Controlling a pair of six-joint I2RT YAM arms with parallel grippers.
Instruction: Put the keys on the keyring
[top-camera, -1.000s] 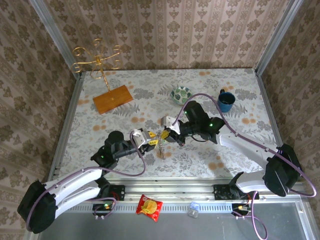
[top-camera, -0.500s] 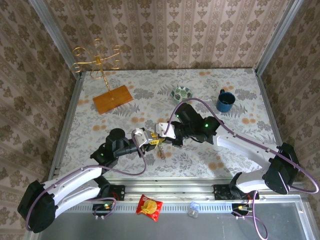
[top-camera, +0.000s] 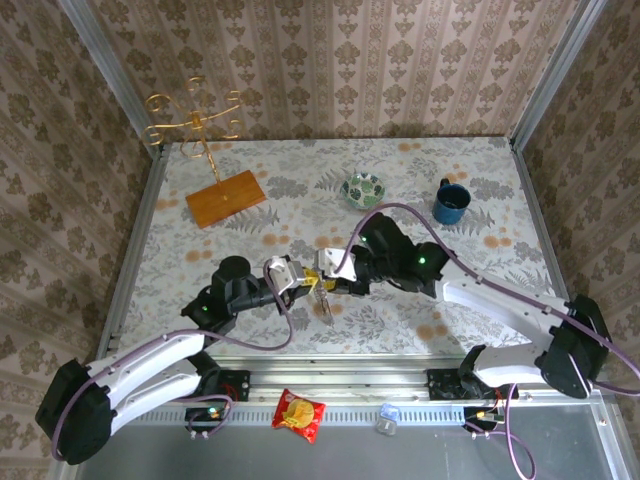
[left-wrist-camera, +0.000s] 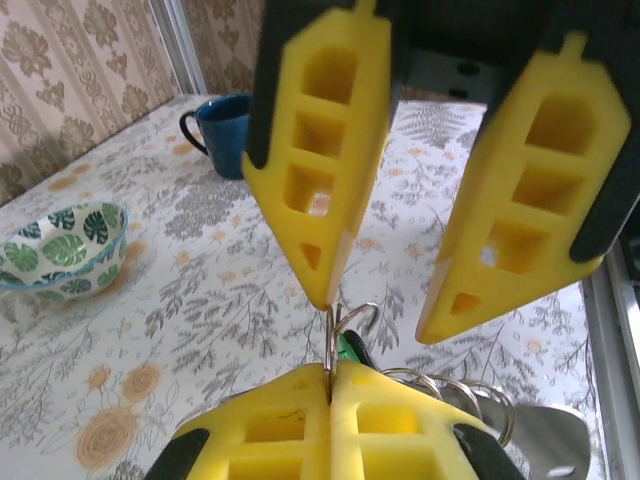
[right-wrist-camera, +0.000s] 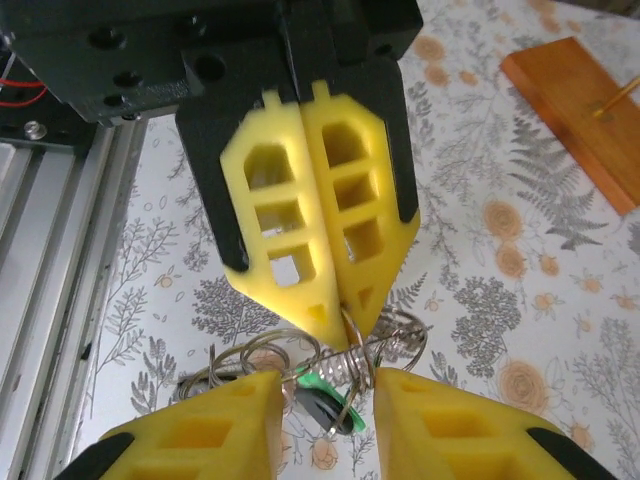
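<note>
Two keys (right-wrist-camera: 322, 396) half-hidden, left pincer (left-wrist-camera: 330, 378) pinching keyring (left-wrist-camera: 333, 335)

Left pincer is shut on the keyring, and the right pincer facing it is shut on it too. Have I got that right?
Not quite. The right pincer is open: in the right wrist view its jaws stand apart on either side of the keyring, not closed on it. The rest holds: the left pincer faces it and is shut on the keyring wire.
</note>
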